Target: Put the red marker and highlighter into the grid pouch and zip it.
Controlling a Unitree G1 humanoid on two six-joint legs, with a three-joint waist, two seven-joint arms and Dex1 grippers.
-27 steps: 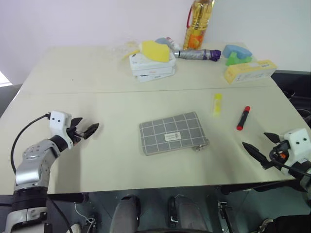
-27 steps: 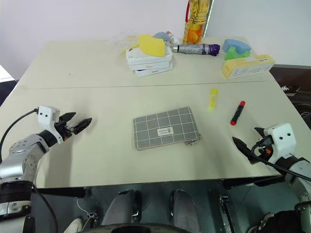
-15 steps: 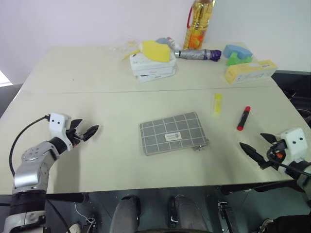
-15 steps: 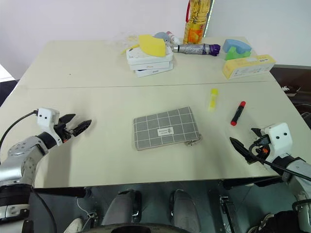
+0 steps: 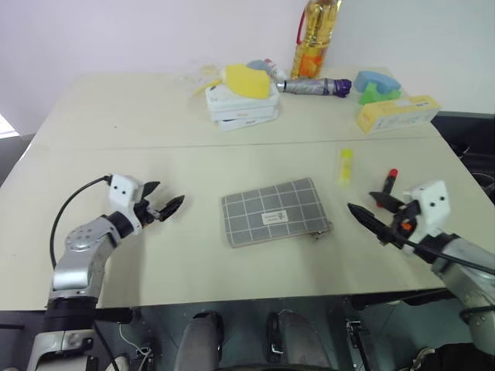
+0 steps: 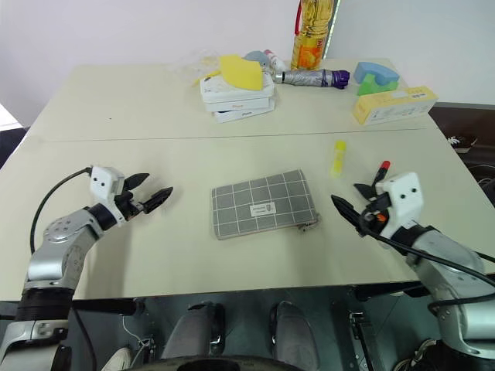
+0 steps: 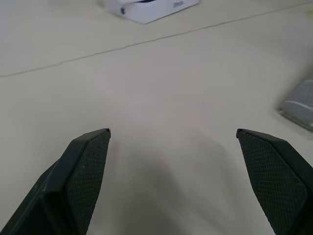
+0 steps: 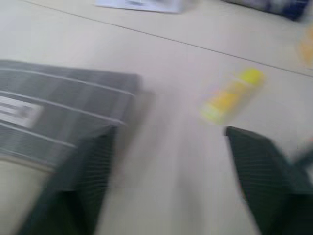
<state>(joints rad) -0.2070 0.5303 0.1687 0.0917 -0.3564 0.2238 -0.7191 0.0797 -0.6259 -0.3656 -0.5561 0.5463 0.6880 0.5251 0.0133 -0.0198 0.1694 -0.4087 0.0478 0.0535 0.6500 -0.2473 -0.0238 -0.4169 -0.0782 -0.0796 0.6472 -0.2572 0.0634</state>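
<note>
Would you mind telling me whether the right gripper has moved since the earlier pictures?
Yes. The right gripper has moved inward toward the grid pouch, now beside the red marker.

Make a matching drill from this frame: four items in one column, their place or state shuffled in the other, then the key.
Items:
1. grid pouch
2. highlighter
3. left gripper
4. red marker

Descriptions:
A. partly hidden behind the right gripper
B. lies flat mid-table, zipper pull at its near right corner
C. open, hovering left of the pouch
D. yellow, lies between pouch and marker, farther back

Pairs: 1-B, 2-D, 3-C, 4-A
</note>
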